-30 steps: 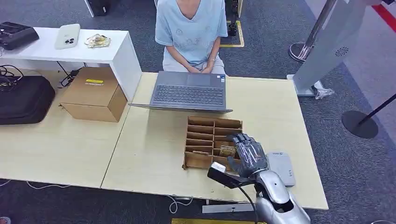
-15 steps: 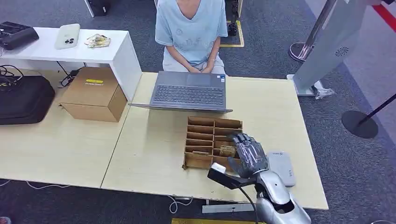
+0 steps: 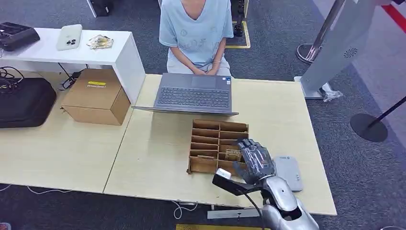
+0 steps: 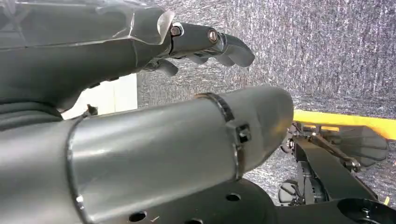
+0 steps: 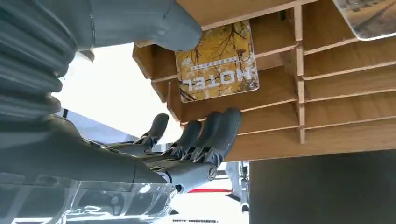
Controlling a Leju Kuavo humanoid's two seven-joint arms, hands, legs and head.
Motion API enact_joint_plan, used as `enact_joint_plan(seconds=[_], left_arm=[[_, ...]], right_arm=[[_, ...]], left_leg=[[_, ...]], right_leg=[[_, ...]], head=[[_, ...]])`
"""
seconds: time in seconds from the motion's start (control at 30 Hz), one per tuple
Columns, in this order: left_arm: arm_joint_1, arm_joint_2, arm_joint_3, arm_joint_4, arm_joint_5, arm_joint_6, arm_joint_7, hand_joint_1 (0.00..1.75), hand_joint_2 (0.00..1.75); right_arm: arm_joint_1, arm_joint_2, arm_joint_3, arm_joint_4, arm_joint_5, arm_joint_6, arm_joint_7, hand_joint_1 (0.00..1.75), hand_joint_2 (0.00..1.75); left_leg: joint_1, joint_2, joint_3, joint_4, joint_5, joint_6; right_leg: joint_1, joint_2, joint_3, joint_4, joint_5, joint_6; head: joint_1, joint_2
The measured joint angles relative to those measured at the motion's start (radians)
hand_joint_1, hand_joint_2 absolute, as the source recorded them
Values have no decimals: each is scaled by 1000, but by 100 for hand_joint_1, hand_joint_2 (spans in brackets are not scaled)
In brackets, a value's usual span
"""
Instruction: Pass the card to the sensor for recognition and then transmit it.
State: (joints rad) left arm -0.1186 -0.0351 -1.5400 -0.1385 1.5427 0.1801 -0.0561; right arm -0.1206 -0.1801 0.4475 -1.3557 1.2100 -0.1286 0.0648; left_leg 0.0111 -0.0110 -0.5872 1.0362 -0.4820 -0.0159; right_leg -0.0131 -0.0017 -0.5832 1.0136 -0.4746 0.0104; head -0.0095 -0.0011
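Observation:
A yellow card (image 3: 233,154) printed "HOTEL" (image 5: 217,63) stands in a slot of the wooden divider box (image 3: 210,132) on the table. My right hand (image 3: 256,160) hovers over the box's right column. In the right wrist view its thumb (image 5: 159,21) lies at one corner of the card, and the dark fingers (image 5: 205,135) are spread on the other side, apart from it. The grey flat sensor (image 3: 288,172) lies on the table just right of the hand. My left hand (image 4: 201,44) hangs over grey carpet with nothing in it.
An open laptop (image 3: 194,96) stands behind the box, and a person (image 3: 196,28) sits beyond it. A second card (image 5: 369,16) sits in another slot. A cardboard box (image 3: 95,96) and a black bag (image 3: 24,103) lie on the table to the left.
My right hand has edged slightly back toward the near end of the divider box. The card has stayed in its slot.

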Motion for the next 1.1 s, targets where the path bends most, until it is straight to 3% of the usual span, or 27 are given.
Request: enact_joint_plan(seconds=[0.33, 0.8, 1.1], left_arm=[[-1, 0, 0, 0, -35, -2, 3, 0, 0], [-1, -5, 0, 0, -24, -2, 4, 0, 0], [-1, -5, 0, 0, -26, -9, 2, 0, 0]], right_arm=[[45, 0, -2, -51, 28, 10, 36, 72, 175], [44, 0, -2, -60, 42, 29, 16, 61, 175], [38, 0, -2, -60, 46, 29, 16, 68, 175]], left_leg=[[0, 0, 0, 0, 0, 0], [0, 0, 0, 0, 0, 0], [0, 0, 0, 0, 0, 0]], right_leg=[[0, 0, -1, 0, 0, 0], [0, 0, 0, 0, 0, 0], [0, 0, 0, 0, 0, 0]], head=[[0, 0], [0, 0], [0, 0]])
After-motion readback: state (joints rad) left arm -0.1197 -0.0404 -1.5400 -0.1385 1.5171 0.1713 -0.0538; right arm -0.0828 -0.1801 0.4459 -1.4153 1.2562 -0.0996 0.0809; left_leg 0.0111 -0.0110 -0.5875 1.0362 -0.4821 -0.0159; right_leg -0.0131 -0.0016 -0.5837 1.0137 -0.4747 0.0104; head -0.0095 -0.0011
